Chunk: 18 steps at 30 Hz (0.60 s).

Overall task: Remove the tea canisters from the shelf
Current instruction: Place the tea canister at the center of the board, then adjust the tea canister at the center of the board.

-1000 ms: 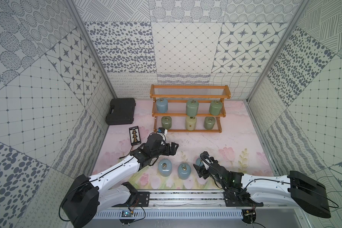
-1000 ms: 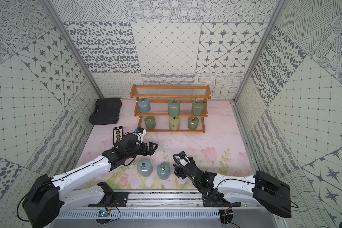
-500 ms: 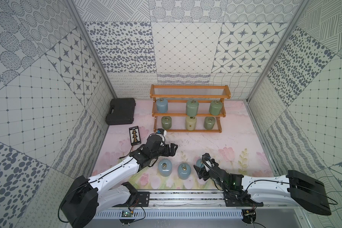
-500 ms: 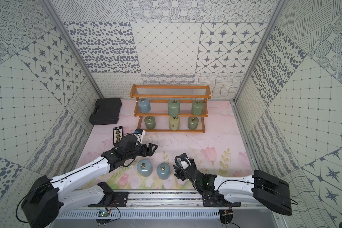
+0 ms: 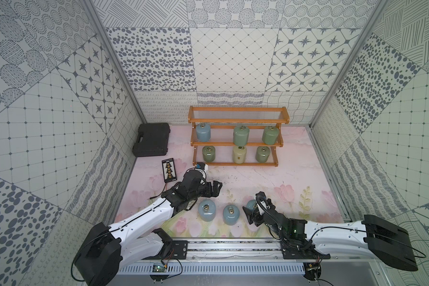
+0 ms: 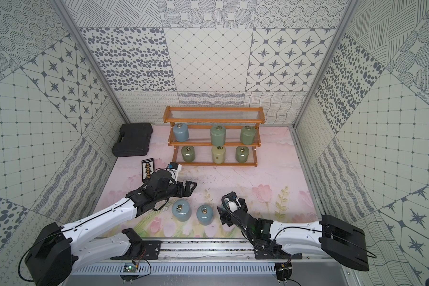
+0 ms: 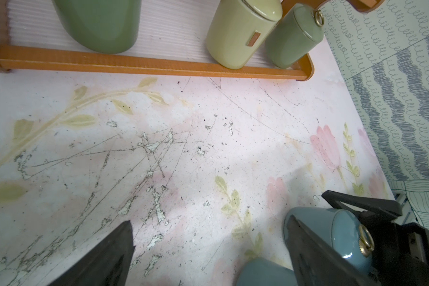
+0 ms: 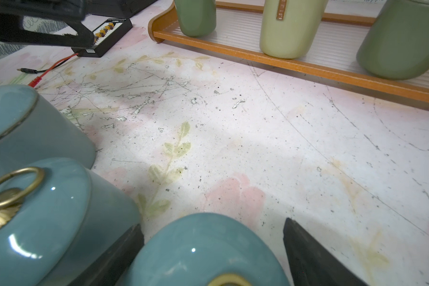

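Observation:
The orange-brown shelf stands at the back with several tea canisters on its two lower tiers: a light blue one, sage green ones and a cream one. Three light blue canisters stand in a row on the mat near the front. My right gripper is open around the rightmost of them, with a gap showing beside one finger. My left gripper hovers open and empty behind the row.
A black plastic case lies at the back left. A small black board with a red wire lies on the mat beside my left arm. Patterned walls close in the sides, and the arms' rail runs along the front.
My right gripper's jaws have spread apart around the rightmost blue canister on the mat. The left arm has barely shifted.

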Tool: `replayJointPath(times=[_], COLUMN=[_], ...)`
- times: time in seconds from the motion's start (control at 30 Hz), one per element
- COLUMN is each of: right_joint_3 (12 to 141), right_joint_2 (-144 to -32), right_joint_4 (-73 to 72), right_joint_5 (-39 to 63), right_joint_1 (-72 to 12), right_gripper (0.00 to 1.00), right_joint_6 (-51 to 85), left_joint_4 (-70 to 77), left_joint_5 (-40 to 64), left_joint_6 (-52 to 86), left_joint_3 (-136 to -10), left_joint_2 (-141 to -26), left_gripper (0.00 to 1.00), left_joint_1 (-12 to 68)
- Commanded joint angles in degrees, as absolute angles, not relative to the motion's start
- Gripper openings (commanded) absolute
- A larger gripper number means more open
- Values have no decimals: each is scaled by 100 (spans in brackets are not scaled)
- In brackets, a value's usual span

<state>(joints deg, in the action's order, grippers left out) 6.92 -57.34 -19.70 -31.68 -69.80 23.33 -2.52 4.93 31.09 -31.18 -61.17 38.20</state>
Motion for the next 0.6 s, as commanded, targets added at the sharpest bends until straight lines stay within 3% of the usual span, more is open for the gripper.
replayJointPath(times=[0.0, 0.57], right_joint_3=[820, 2058], right_joint_2=[-5549, -4786], right_joint_4=[-1889, 328], right_joint_5=[-3318, -3644], right_joint_1=[-7022, -6993], right_gripper=[94, 98], right_joint_6=[2501, 2707], left_joint_4=[-337, -1675], left_joint_5=[376, 237], left_joint_6=[3112, 2861], left_joint_3=[-3094, -3599], left_joint_2=[-6038, -6535], left_gripper=[100, 100], left_joint_1=[3803, 3806])
